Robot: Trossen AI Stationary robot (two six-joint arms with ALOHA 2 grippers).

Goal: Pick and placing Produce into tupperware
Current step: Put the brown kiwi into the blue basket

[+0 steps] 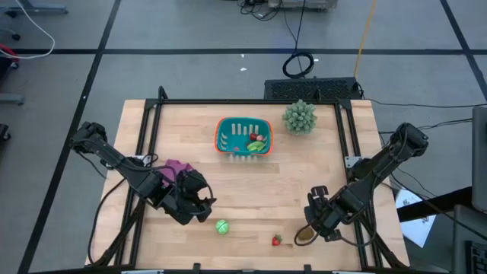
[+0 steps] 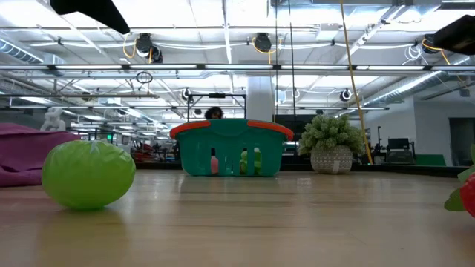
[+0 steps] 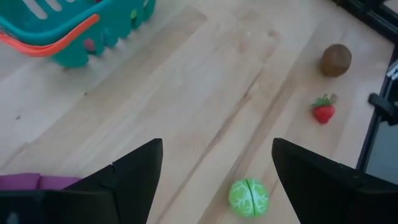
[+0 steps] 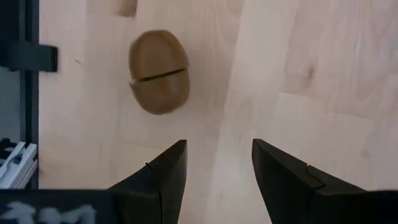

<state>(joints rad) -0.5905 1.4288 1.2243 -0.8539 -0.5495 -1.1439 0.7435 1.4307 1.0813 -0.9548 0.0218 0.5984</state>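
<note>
Left end effector [image 1: 199,204]: fingers [image 3: 134,171] wide apart, nothing between them, touching nothing visible. Positioned over the front-left of the bench [image 1: 183,144], just beside the purple cloth [image 1: 176,169]; the green produce piece [image 1: 221,227] lies on the wood near it, toward the front edge.

Right end effector [image 1: 319,224]: fingers [image 4: 168,168] apart w/ a narrower gap, empty. It sits at the front-right of the bench, next to the brown kiwi-like piece [image 4: 158,71]; wrist view shows that piece lying on the wood ahead of the fingertips, off to one side, not touched. A slit runs across the kiwi piece.

Count, loose on bench: 1 green piece, 1 red strawberry piece [image 1: 276,240], 1 kiwi piece. Strawberry lies between green piece and kiwi along the front edge, apart from both.

Count, in tupperware [image 1: 225,141]: red and green items [image 1: 257,141] visible at its right end; exact no. cannot be told. Tupperware stands at bench rear-centre, well apart from both end effectors. 1 spiky pale-green plant ball [image 1: 299,116] just beside it to the right.

Arm pose: left arm comes in from the left edge, bent at the elbow, wrist angled toward the bench centre-front. Right arm comes in from the right edge, slanting down toward the front-right corner.
</note>
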